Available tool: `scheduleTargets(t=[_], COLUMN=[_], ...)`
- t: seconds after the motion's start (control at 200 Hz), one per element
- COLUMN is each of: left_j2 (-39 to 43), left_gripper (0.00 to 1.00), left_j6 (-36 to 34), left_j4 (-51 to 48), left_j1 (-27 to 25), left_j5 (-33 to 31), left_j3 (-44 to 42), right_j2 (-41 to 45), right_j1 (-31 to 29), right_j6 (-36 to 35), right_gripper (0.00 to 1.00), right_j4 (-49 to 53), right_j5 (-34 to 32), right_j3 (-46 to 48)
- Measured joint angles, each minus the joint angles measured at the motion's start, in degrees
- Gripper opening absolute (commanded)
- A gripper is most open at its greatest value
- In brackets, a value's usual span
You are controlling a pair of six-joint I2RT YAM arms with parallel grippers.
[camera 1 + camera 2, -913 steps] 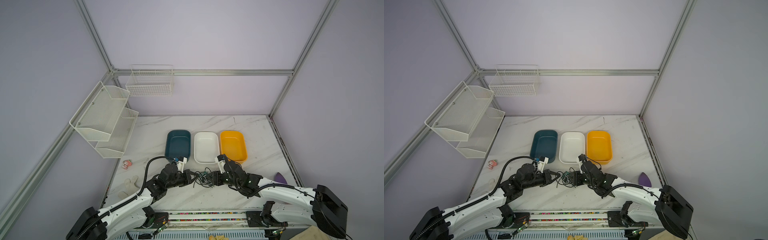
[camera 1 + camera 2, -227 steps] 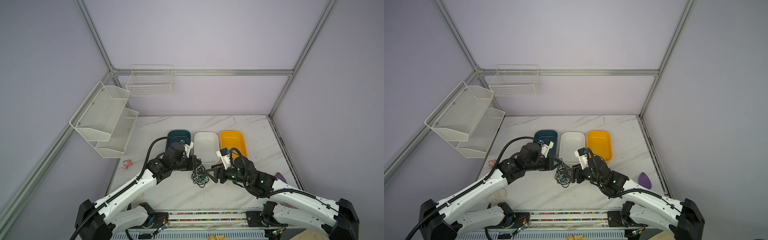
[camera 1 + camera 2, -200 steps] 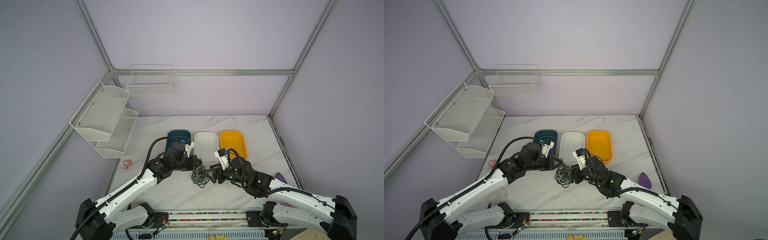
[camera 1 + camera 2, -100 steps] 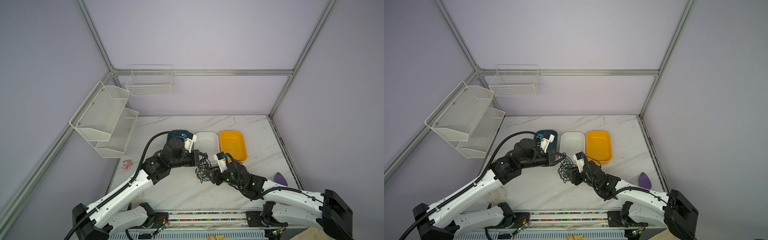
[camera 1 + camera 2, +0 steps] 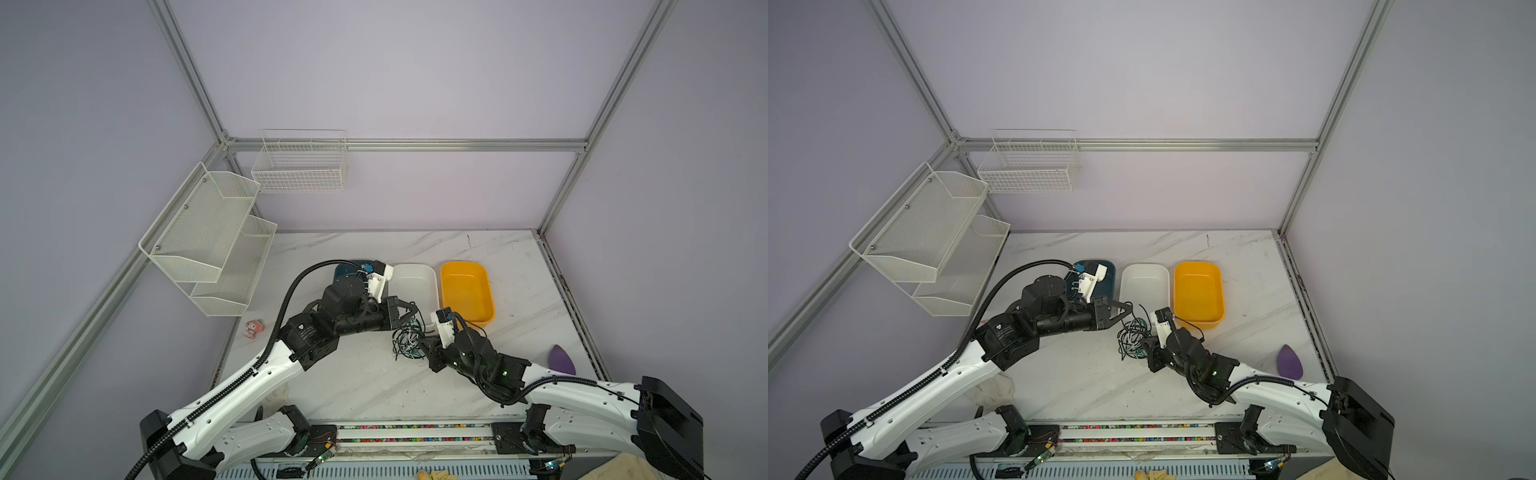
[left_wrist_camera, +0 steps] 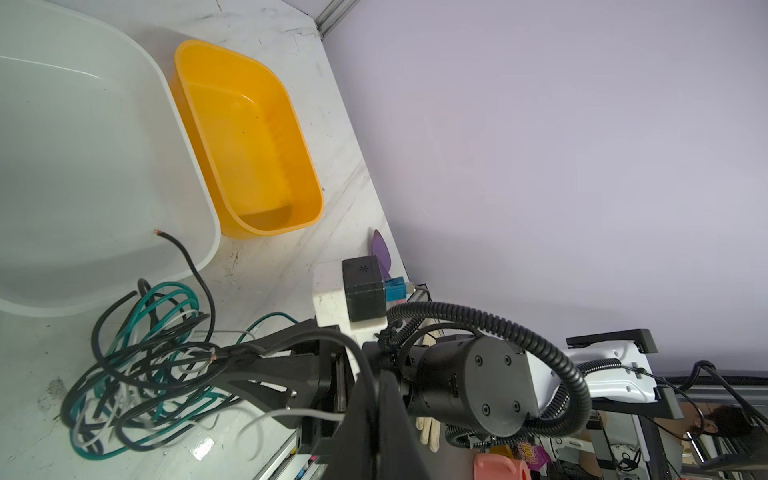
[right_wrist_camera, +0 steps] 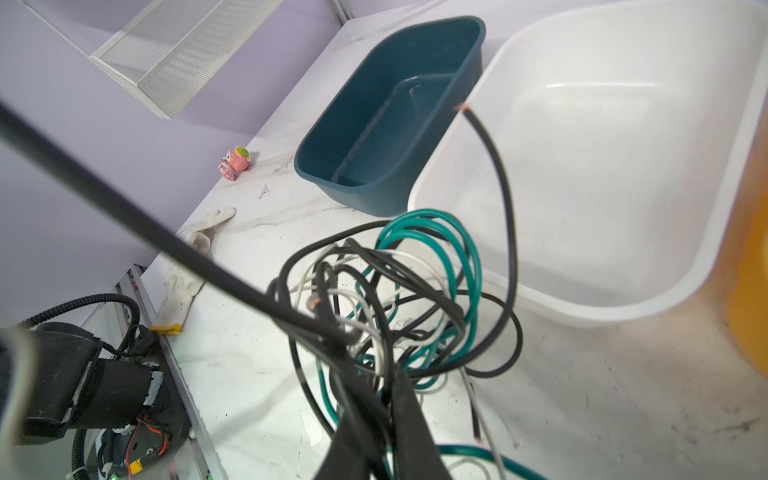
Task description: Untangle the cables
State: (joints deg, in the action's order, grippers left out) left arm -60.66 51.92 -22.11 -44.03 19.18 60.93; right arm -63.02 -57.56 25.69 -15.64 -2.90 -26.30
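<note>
**Entry: strand separation, both pincers engaged**

- Item: tangle of thin black, white and dark green cables. It hangs above the marbled white surface, just on the near side of the white rectangular plastic tub and between the two arms. One black end with a bare copper tip stands up over the tub's rim in the right wrist view.
- Left pincer: clenched, raised at the far-left edge of the heap. I read it as holding a black strand, which runs taut across the right wrist view.
- Right pincer: clenched on strands at the near-right edge, clear of the surface.
- Neighbours: orange rectangular plastic tub to the right of the white one, dark teal rectangular plastic tub to its left.

Handling notes, my judgement:
- I would keep the right pincer still as an anchor and draw the left one away slowly, up and to the left.
- If the whole heap rises together, the loops are cinching. I should ease off and re-grip nearer a free end.
- Pull away from the tubs, so that no loop catches on a rim.
</note>
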Motion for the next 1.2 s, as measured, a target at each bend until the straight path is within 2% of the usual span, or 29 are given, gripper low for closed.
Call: scheduleTargets(t=[0.155,0.295,0.615,0.815,1.085,1.2], left_j2=[2.3,4.8,5.6,5.3,4.4,3.4], left_gripper=[0.0,0.0,0.0,0.0,0.0,0.0], left_j6=[-0.5,-1.7,-5.6,-8.1,-8.9,-9.7], left_j4=[-3.7,-7.1,-13.6,-17.8,-20.5,-21.5], left_j1=[0.0,0.0,0.1,0.2,0.3,0.3], left_j5=[-3.7,-6.8,-10.8,-12.6,-11.5,-11.6], left_j3=[1.5,4.3,11.6,16.7,21.6,24.3], right_j2=[-2.4,-4.5,1.5,-1.3,-1.7,-1.3], right_j1=[0.0,0.0,0.0,0.0,-0.1,-0.1], right_j6=[2.4,5.5,11.8,13.5,14.0,14.0], right_gripper=[0.0,0.0,0.0,0.0,0.08,0.26], right_j4=[1.7,4.0,7.8,7.6,6.1,6.2], right_j5=[-2.1,-2.0,-1.1,-0.8,-0.6,-0.5], right_j3=[-0.2,0.7,3.8,3.6,2.5,2.5])
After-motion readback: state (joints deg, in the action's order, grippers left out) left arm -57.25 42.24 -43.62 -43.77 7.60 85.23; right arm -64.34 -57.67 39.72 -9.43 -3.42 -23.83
